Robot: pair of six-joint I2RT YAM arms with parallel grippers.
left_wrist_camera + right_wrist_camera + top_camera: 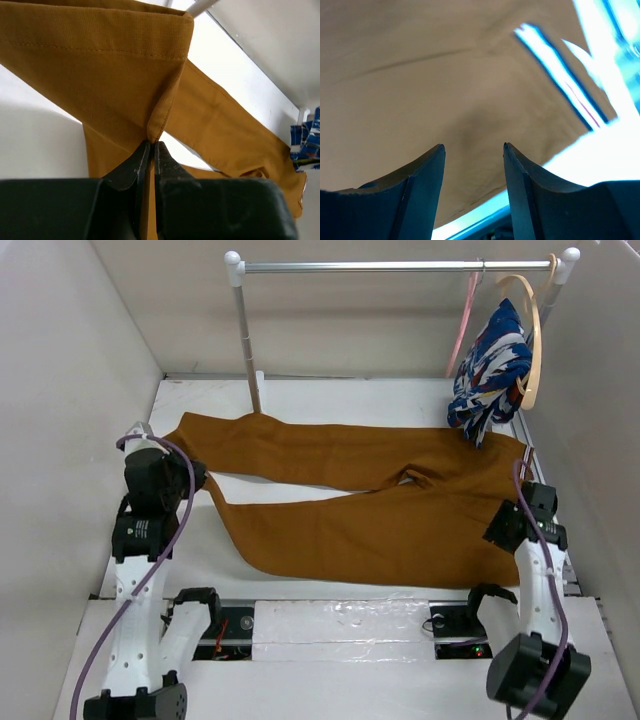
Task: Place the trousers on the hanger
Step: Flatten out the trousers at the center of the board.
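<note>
Trousers (pixel 380 530): rust-brown, lying flat on the white table (pixel 190 570), spread across the middle of the top view from 9 o'clock to 3 o'clock. Legs point toward 9, waist end toward 3. The two legs lie nearly side by side, both running toward 9 o'clock.

Left gripper (pixel 151 145): at 9 o'clock in the top view, at the leg ends. Jaws pressed together on a fold of the cuff. In the left wrist view the hem stitching runs across the top and the cloth is lifted off the table at the pinch point, fanning out above the fingertips.

Right gripper (pixel 472 147): at 4 o'clock in the top view, over the waist end. Jaws stand moderately apart with nothing between them. Brown cloth fills the right wrist view beyond the fingers; contact with it cannot be told. A blurred pale stripe with a dark border runs along the cloth edge at 1 o'clock in that view.

Hanger (pixel 465 322): pink, thin, hanging from the metal rail (pixel 400 267) at 1 o'clock, well apart from the trousers.

Just beside it, toward 2 o'clock: a pale wooden hanger (pixel 533 340) carrying a blue, white and red patterned garment (pixel 490 375), whose lower end hangs above the waist end of the trousers.
</note>
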